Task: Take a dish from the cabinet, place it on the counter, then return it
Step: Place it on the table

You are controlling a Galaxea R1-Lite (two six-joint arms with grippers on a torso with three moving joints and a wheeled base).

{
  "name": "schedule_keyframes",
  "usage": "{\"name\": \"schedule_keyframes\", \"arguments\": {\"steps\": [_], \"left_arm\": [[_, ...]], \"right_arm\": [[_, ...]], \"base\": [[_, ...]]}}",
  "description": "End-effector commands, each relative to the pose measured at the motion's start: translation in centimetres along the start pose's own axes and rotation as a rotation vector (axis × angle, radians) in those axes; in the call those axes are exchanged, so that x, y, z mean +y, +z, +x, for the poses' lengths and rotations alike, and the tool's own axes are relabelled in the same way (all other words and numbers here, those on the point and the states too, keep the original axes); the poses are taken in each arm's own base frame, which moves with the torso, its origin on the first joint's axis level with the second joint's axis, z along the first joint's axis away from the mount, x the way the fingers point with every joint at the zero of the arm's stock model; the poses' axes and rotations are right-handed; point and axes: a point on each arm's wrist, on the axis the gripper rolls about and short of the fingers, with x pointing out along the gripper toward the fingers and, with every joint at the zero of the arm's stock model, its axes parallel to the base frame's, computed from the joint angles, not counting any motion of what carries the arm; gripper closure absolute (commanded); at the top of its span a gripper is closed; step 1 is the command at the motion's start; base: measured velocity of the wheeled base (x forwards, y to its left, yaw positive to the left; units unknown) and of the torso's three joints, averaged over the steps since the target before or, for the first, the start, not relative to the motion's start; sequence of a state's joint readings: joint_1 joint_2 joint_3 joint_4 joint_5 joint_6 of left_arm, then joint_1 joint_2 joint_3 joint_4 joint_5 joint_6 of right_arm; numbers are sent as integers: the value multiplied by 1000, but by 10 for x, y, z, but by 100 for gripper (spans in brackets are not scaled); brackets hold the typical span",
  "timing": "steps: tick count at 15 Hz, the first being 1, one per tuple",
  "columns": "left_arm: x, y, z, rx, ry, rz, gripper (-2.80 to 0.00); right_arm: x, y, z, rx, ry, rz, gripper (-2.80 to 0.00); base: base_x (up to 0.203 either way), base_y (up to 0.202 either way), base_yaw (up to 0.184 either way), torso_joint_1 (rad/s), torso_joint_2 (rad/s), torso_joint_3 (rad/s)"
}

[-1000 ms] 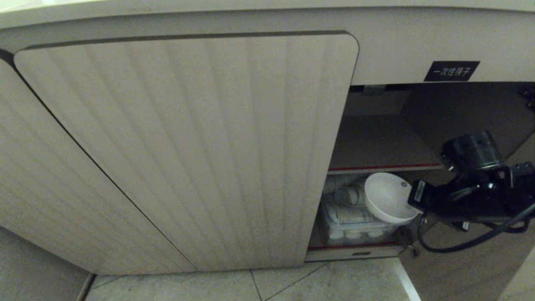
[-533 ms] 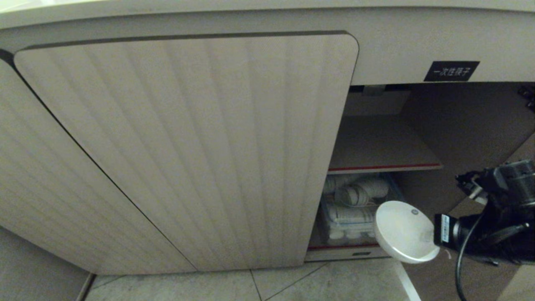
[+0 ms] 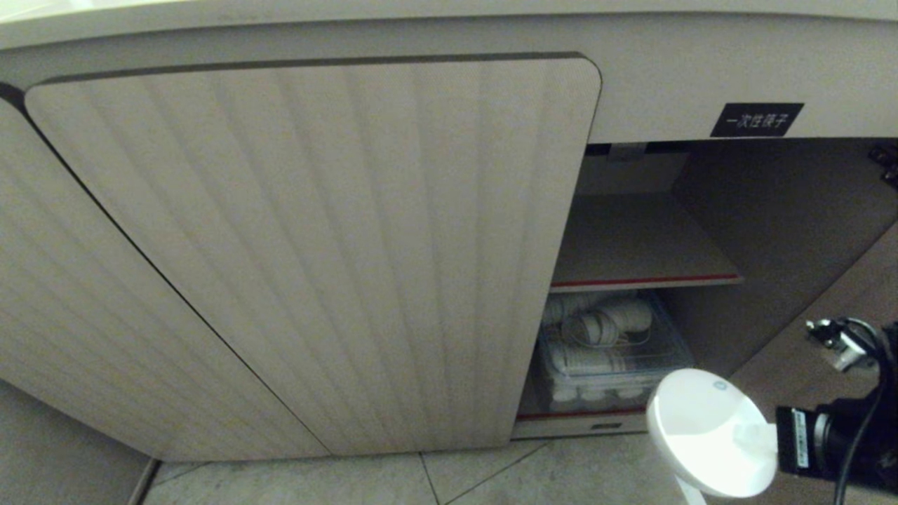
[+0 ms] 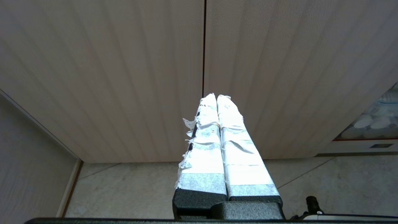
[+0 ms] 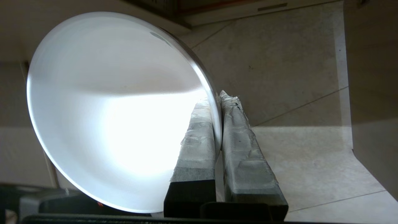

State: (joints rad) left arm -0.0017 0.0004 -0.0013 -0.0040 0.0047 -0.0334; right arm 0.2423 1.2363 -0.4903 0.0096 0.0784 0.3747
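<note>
My right gripper [image 5: 217,99] is shut on the rim of the dish [image 5: 108,118], a plain white round bowl, one taped finger inside it and one outside. In the head view the dish [image 3: 705,431] hangs tilted at the lower right, out in front of the open cabinet [image 3: 645,245] and above the floor, with the right gripper [image 3: 761,438] at its right edge. The left gripper [image 4: 216,98] is shut and empty, pointing at the ribbed cabinet doors [image 4: 124,77]. The counter shows only as a pale edge [image 3: 449,14] along the top.
A clear bin of stacked ribbed white cups [image 3: 603,351] sits on the lower red-edged shelf. The upper shelf [image 3: 631,245] is bare. A closed ribbed door [image 3: 316,245] stands left of the opening, the swung-open door [image 3: 828,337] to its right. Tiled floor [image 3: 561,470] lies below.
The right gripper has drawn the dish out of the lower shelf opening, slightly up and to the right, toward me. The left arm has not moved.
</note>
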Motion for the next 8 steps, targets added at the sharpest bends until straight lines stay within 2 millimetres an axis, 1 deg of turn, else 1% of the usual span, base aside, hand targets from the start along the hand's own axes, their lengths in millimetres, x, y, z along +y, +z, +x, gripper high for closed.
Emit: {"name": "schedule_keyframes", "arguments": {"steps": [1, 4, 8], "left_arm": [[0, 0, 0, -1, 2, 0, 0], [0, 0, 0, -1, 0, 0, 0], [0, 0, 0, 0, 0, 0, 0]], "right_arm": [[-5, -15, -9, -6, 10, -40, 0], [-10, -29, -14, -1, 10, -72, 0], [-11, -36, -18, 0, 37, -95, 0]], "base": [[0, 0, 0, 0, 0, 0], [0, 0, 0, 0, 0, 0], [0, 0, 0, 0, 0, 0]]}}
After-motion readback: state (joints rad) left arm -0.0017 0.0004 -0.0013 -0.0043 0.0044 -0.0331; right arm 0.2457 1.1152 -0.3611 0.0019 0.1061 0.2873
